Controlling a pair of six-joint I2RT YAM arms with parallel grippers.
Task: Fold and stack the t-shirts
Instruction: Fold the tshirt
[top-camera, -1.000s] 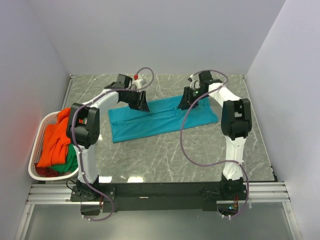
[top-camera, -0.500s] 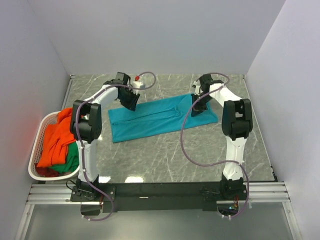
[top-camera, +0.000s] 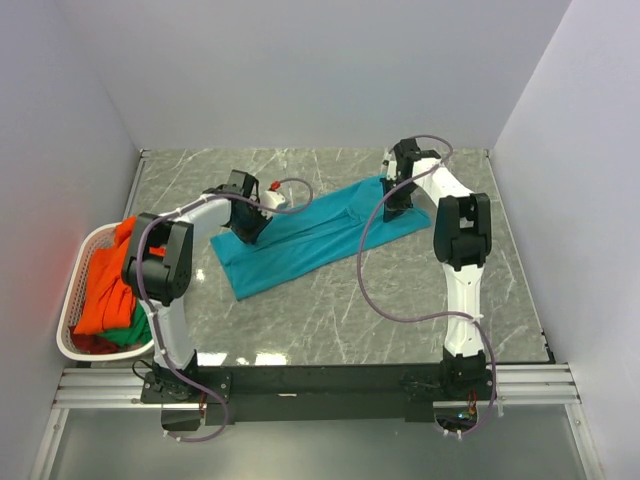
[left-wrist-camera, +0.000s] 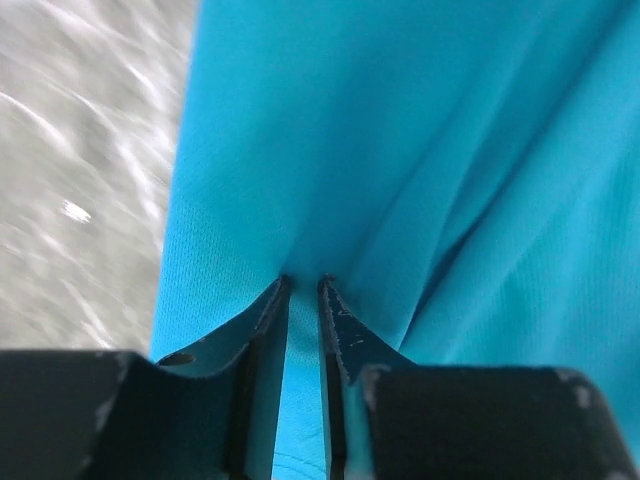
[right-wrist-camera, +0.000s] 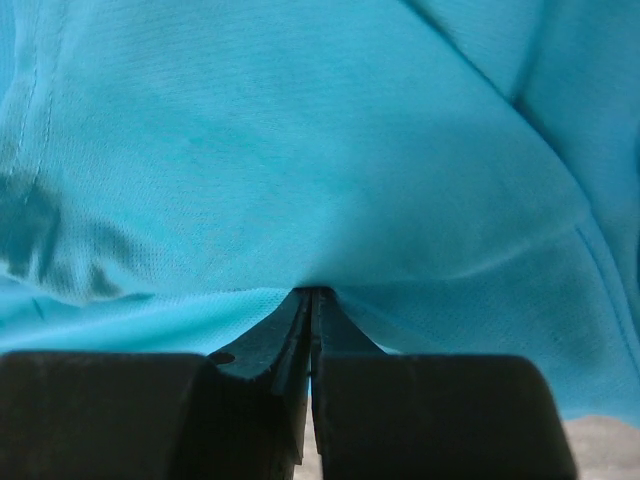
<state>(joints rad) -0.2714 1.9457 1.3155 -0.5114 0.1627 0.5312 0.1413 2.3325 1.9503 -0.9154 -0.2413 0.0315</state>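
We're early: the teal shirt (top-camera: 315, 232) lies as a long, creased strip on the counter (top-camera: 330, 310), and nothing is stacked. The left gripper (left-wrist-camera: 303, 290) jaws are slightly apart on it. The right gripper (right-wrist-camera: 312, 295) jaws are pressed together on its far end. The orange shirt (top-camera: 105, 280) and green shirt (top-camera: 138, 325) sit crumpled in the basket (top-camera: 72, 300) (white slatted plastic). The teal cloth is a thin, fine knit, and the counter looks like grey marble.
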